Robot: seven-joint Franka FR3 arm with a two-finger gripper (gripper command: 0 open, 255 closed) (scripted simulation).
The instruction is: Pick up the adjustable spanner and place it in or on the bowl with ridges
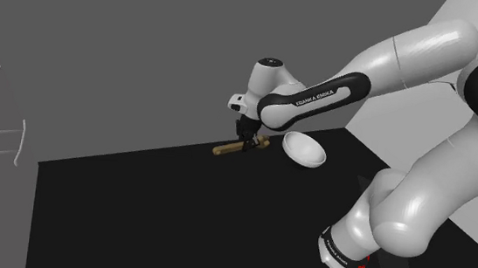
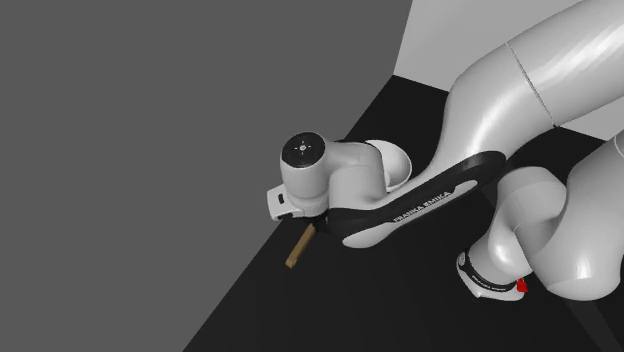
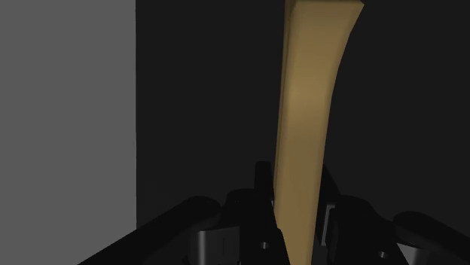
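resting in the gripper (image 1: 247, 144), spanner (image 1: 224, 149) points toward bowl (image 1: 304, 150).

A black desk (image 1: 134, 217) carries a white bowl (image 1: 304, 150), which sits just beside the hand (image 1: 247, 144), toward the arm's base. A tan spanner (image 1: 225, 150) is right under the hand, by the desk's edge; whether it touches the desk cannot be told.

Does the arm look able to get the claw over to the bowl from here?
Probably yes. The bowl sits close beside the claw, on the shoulder view's right, and nothing stands between them on the table. The claw clasps the spanner.
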